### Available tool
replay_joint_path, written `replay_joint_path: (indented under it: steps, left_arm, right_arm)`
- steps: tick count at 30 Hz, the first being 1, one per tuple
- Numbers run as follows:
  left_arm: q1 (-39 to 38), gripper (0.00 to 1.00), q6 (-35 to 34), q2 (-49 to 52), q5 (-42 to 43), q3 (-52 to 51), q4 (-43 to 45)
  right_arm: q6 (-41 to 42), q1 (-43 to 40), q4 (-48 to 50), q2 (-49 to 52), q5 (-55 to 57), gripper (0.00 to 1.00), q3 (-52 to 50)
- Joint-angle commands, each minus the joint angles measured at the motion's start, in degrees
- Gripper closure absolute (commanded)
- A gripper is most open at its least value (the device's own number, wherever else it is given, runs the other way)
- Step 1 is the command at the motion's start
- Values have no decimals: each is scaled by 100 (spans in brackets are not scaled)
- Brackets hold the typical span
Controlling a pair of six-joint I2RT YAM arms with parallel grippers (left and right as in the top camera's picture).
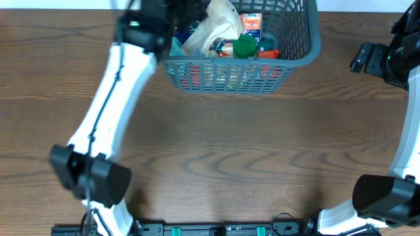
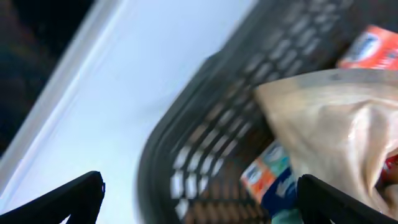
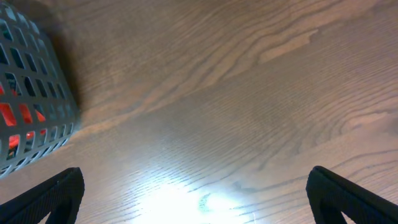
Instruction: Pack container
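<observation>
Packing looks all but done to me, the container [image 1: 226, 75] sitting full of groceries [image 1: 213, 26] at twelve o'clock on the table [image 1: 230, 151], the left gripper [image 2: 205, 202] splayed empty over its nine o'clock rim, the right gripper [image 3: 199, 199] splayed idle at three o'clock, so next means lifting clear.

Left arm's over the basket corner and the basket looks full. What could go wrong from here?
1. The left gripper, open, hangs over the container rim; descending, it could hit the rim and shove the container.
2. The beige bag looks heaped high; a brush might tip it out.
</observation>
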Motion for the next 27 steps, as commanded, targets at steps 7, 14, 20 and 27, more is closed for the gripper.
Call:
replay_joint_path:
  steps: [7, 14, 20, 27]
  left_arm:
    - [1668, 2, -2839, -1364, -74, 26, -1711]
    - [3128, 1, -3849, -2079, -70, 24, -3108]
    - [3438, 1, -3606, -2494, -70, -28, -3724]
    - [3346, 1, -3565, -3390, 107, -1012, -3628]
  right_arm:
    - [-409, -22, 271, 28, -7, 1, -13]
    - [-898, -22, 1521, -22, -111, 1, 2]
    - [-286, -22, 1502, -402, -111, 1, 2]
    - [-260, -22, 1263, -1161, -111, 1, -310]
